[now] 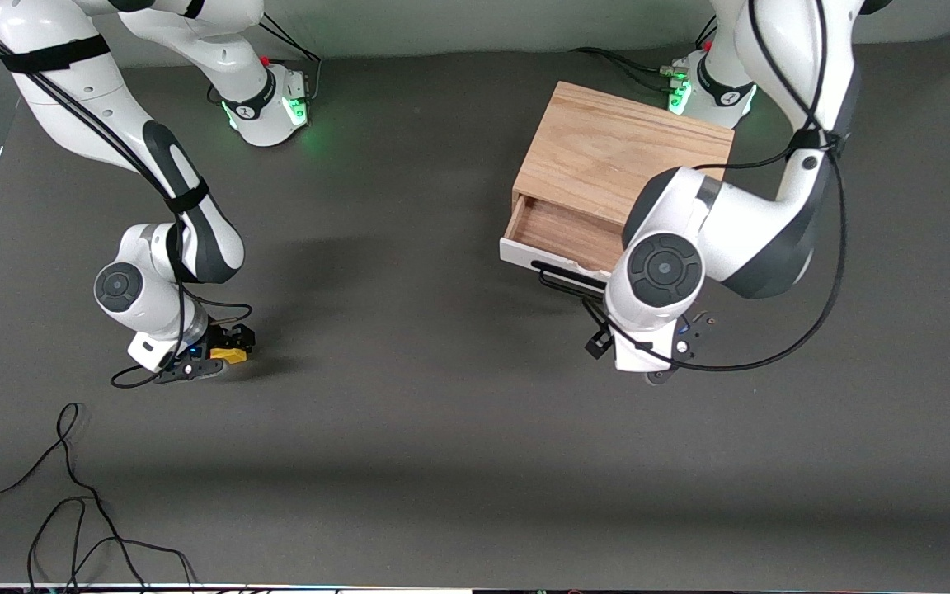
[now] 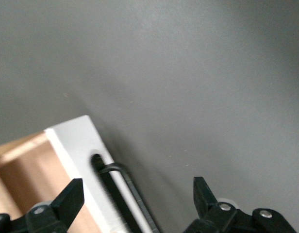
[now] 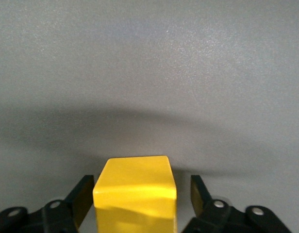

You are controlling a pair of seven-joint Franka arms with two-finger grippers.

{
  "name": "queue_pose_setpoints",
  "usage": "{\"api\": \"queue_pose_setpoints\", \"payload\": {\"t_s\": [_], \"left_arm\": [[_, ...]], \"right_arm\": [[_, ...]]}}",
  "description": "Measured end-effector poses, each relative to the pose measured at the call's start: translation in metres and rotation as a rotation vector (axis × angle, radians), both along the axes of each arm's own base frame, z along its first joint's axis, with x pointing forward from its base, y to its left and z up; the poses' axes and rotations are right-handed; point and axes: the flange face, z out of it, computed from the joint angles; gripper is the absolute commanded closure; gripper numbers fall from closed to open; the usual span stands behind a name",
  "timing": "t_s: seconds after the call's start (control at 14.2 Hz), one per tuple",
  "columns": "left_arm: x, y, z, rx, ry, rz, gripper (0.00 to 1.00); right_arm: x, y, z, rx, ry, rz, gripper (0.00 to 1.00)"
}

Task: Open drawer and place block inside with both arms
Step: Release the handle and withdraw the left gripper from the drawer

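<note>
- Right pincer (image 1: 223, 353): low over the tabletop (image 1: 442, 462) toward the right arm's end. Its fingers (image 3: 84, 194) are spread, one on each side of the block (image 1: 229, 355), with a slim gap visible between each finger and the block's faces in the right wrist view. No pinch is evident.
- Block (image 3: 136, 194): a small yellow cube sitting between the right pincer's fingers. It appears to rest on the tabletop, though the contact line is hidden from view.
- Loose black cable (image 1: 71, 503): lies on the tabletop nearer to the front camera than the right pincer, well apart from it.
- Drawer (image 1: 562, 239): pulled partly out of the wooden cabinet (image 1: 615, 148), its light wood interior exposed and its white front carrying the black bar handle (image 1: 562, 280).
- Left pincer (image 2: 137, 196): positioned just in front of the drawer front, over the tabletop. Its fingers (image 2: 69, 199) are spread wide. In the left wrist view one finger sits over the drawer's white front (image 2: 84, 160) and the other over bare tabletop, with the handle (image 2: 125, 194) running between them. Neither finger is seen touching the handle.
- In the front view, the left arm's wrist (image 1: 660, 272) overlaps the end of the drawer toward the left arm's end of the tabletop and hides part of the left pincer itself.
</note>
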Motion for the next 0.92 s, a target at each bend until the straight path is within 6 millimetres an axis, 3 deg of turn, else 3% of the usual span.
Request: {"api": "queue_pose_setpoints", "payload": {"t_s": [0.14,0.35,0.49,0.7,0.92], "left_arm": [[-0.003,0.019,0.043,-0.013,0.009,-0.106,0.00],[-0.016,0.067,0.117,-0.046,0.026,-0.335,0.00],[-0.028,0.101,0.159,-0.066,0.033,-0.472,0.00],[-0.042,0.145,0.207,-0.086,0.005,-0.600,0.00],[-0.048,0.170,0.229,-0.110,-0.026,-0.636,0.00]], "right_arm": [[0.000,0.001,0.000,0.000,-0.001,0.002,0.33],[0.001,0.001,0.000,0.001,-0.001,0.004,0.65],[0.002,0.001,0.001,0.001,-0.003,0.004,0.77],[0.011,0.003,0.010,0.002,-0.012,0.007,0.84],[0.030,0.009,0.030,0.006,0.012,0.003,0.84]]}}
